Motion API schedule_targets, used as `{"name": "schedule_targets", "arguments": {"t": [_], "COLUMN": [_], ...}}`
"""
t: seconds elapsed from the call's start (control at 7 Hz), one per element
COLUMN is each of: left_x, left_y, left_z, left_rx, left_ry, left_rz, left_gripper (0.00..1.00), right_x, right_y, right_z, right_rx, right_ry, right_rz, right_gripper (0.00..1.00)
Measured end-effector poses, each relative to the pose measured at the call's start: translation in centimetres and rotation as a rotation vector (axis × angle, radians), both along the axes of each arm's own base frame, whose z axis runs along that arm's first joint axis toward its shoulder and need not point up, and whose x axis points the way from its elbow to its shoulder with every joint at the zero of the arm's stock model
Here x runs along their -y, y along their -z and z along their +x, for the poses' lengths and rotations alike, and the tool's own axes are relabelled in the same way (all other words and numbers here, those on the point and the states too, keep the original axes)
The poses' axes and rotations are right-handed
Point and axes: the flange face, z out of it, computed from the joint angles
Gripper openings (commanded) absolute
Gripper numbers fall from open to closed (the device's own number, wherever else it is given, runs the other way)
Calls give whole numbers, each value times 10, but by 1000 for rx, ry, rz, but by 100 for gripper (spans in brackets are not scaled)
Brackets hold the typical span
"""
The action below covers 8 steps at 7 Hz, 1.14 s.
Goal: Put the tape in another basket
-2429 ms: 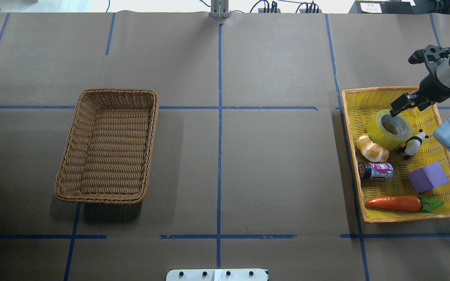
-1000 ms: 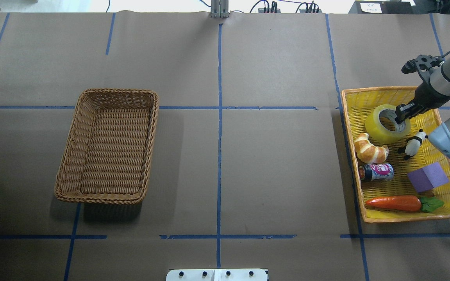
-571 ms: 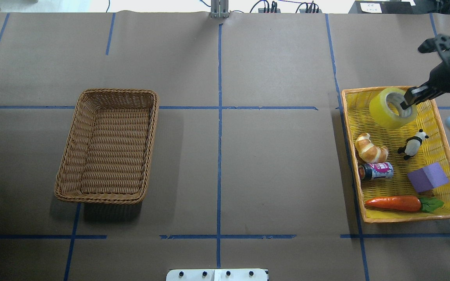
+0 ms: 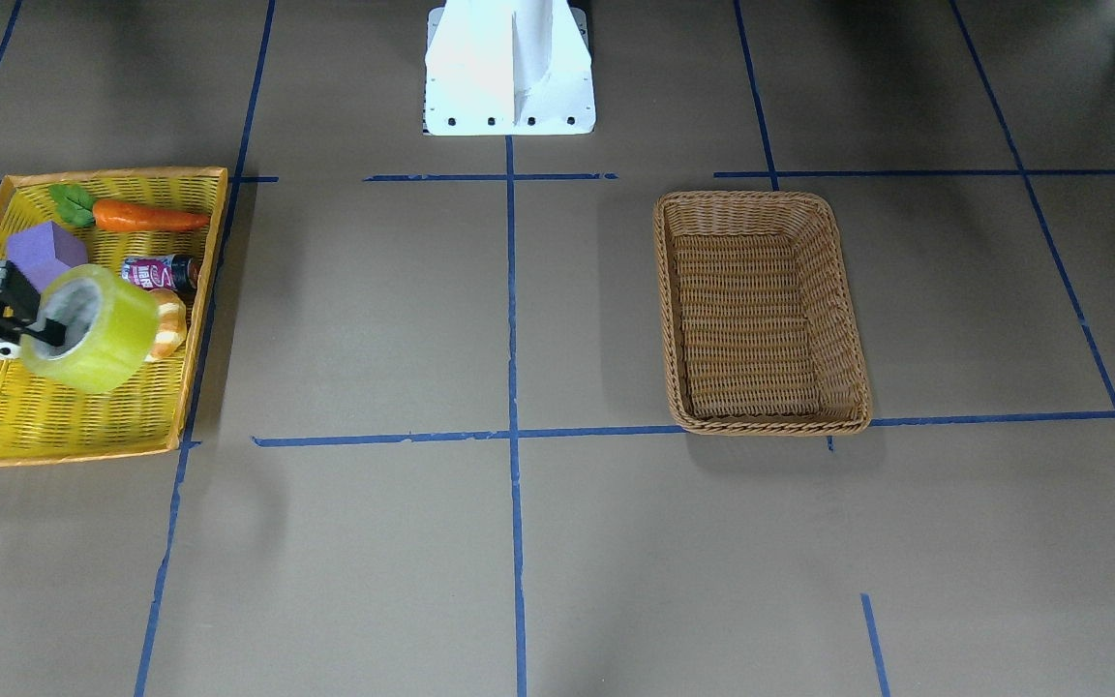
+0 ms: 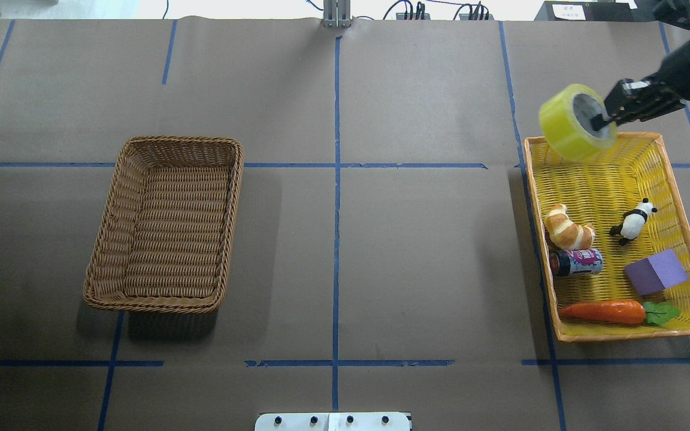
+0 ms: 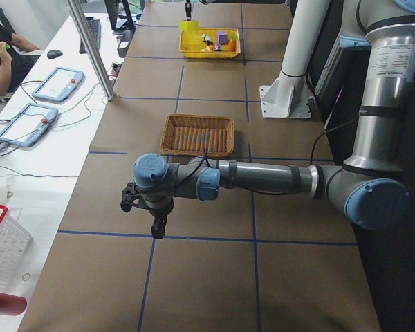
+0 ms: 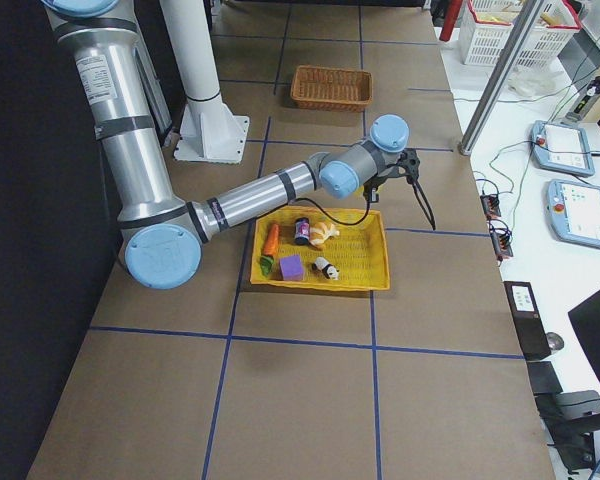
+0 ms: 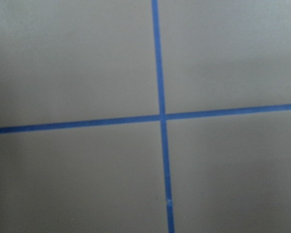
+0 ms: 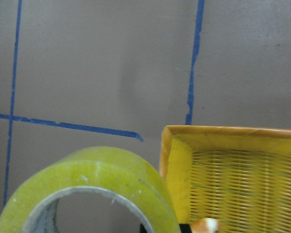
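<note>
The yellow tape roll [image 5: 565,130] hangs in the air over the far left corner of the yellow tray. My right gripper [image 5: 607,117] is shut on it, with one finger inside the grey core and the other outside the wall. The front view shows the same hold on the tape [image 4: 110,334] by the right gripper [image 4: 43,332]. The tape fills the bottom left of the right wrist view [image 9: 102,174]. The brown wicker basket [image 5: 235,179] stands empty on the left half of the table. My left gripper [image 6: 158,232] shows only in the exterior left view; it is empty, but I cannot tell whether it is open or closed.
The shallow yellow tray [image 5: 534,209] holds a toy croissant [image 5: 568,228], a can [image 5: 577,262], a panda figure [image 5: 633,222], a purple block [image 5: 656,272] and a carrot [image 5: 605,311]. Blue tape lines cross the brown table.
My right gripper closed on the tape inside the tray, lifted it out, and carried it up and towards the tray's far left corner.
</note>
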Motion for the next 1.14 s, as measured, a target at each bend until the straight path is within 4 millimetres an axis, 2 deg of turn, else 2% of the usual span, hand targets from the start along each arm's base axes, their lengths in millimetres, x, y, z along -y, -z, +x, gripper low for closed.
{"name": "schedule_targets", "arguments": {"t": [0.29, 0.57, 0.71, 0.86, 1.0, 1.14], "left_x": [34, 45, 41, 33, 22, 9], "left_y": [50, 99, 120, 139, 163, 195], "left_z": [39, 101, 140, 177, 207, 230], "left_rx": [-57, -171, -234, -297, -363, -424], "left_ry": [31, 103, 137, 159, 177, 190], "left_rz": [5, -16, -37, -65, -98, -140], "left_gripper": [100, 100, 100, 100, 100, 100], "right_x": [-11, -36, -57, -83, -111, -132], "right_y": [66, 114, 132, 143, 150, 154], "right_z": [-40, -71, -105, -147, -179, -195], "right_rx": [44, 70, 92, 146, 217, 287], "right_ry": [-32, -64, -108, -164, -199, -213], "right_rz": [-101, -136, -142, -146, -154, -174], "right_gripper": [0, 0, 0, 0, 0, 0]}}
